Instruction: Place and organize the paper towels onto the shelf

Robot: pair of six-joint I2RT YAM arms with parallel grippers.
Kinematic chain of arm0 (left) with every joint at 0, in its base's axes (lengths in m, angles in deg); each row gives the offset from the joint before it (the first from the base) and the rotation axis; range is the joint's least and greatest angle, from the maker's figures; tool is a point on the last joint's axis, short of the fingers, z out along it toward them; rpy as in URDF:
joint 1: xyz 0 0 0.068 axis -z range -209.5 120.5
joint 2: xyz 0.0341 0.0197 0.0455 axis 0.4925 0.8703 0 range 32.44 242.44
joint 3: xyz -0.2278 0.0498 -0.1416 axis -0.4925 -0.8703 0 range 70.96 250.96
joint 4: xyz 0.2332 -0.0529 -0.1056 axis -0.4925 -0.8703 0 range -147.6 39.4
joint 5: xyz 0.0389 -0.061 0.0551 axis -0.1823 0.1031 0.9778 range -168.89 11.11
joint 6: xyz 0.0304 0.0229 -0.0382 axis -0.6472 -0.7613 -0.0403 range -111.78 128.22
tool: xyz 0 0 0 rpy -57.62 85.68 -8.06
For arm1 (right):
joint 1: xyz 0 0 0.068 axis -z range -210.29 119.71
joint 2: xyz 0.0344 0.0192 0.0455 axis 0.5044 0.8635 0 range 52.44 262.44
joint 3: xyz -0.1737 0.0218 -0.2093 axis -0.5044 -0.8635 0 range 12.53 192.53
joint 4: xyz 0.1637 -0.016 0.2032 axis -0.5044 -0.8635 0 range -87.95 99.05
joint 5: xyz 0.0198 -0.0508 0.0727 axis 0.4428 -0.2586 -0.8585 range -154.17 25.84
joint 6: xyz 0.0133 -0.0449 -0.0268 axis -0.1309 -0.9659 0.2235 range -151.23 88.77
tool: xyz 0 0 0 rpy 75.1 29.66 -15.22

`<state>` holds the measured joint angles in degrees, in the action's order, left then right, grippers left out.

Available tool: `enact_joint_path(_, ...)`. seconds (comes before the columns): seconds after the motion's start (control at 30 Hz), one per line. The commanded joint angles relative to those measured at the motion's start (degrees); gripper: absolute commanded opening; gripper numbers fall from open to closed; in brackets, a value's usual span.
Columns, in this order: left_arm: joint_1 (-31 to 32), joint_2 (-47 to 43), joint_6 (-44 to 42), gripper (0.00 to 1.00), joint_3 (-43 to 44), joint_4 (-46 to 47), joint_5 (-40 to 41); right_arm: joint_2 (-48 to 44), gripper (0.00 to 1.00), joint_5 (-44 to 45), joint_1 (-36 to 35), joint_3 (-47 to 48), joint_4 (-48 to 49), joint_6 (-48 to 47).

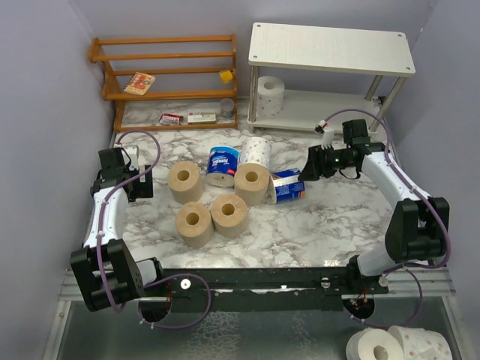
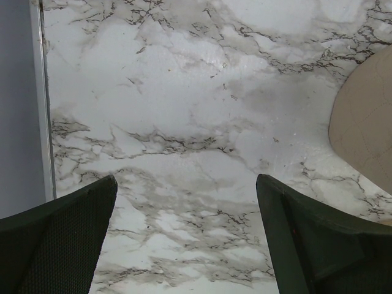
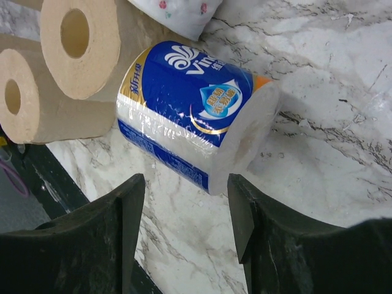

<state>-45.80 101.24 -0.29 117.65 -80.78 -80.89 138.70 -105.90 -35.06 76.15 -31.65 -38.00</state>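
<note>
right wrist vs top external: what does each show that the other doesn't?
Only right wrist: the print on the blue-wrapped roll, and that the right hand is open, aimed at it. Only top external: the shelf with one white roll on its lower board, the wooden rack, the left hand, a second blue roll. Both: that blue-wrapped roll lying on its side, two tan rolls beside it, the marble table.
</note>
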Motion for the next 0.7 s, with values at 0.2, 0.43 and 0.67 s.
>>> enact_joint_path(0.2,-0.3,0.0,-0.3,0.99,1.9,-0.4,-0.9,3.7,0.57,1.0,-3.1,-0.6,8.2,2.1)
enact_joint_path(0.43,-0.3,0.9,-0.3,0.99,2.1,-0.5,-0.8,5.8,0.57,1.5,-3.2,-0.5,9.2,1.9)
enact_joint_path(0.67,-0.4,0.9,-0.1,0.99,2.1,-0.5,-0.7,8.3,0.56,-0.5,-3.2,-1.6,9.7,1.9)
